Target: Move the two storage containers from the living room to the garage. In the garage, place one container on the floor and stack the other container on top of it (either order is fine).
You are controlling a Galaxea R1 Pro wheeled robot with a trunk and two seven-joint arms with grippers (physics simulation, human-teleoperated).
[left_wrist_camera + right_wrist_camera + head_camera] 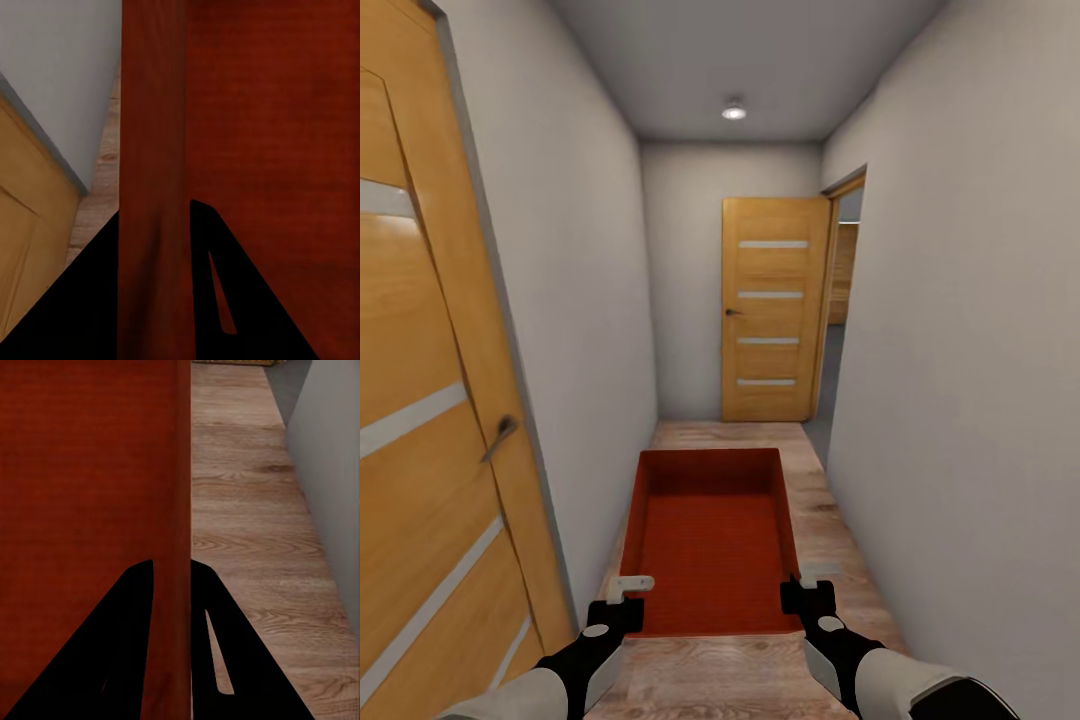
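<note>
1. Both grippers are nearest to the camera: the left gripper [626, 590] and the right gripper [806, 583] each clamp one near corner of the storage container [712, 545], and each wrist view shows two dark fingers with the thin wall pinched between them.
2. So the container hangs in front of the robot, above the wood plank floor [830, 520] of a narrow corridor, between the grey walls.
3. My judgement: this is the carrying step, and the garage is not reached yet.
4. To do it well, keep both arms level and at equal distance, so the thin walls do not bend or slip out.
5. Drive in the middle, because the wooden door [430, 420] with its handle is close at the left side.
6. Materials: the container is orange-red, box-shaped, without lid, with a finely ribbed bottom; the walls look thin and smooth.
7. At the corridor end stands another wooden door [772, 308] with pale stripes, and beside it an opening [844, 300].
</note>
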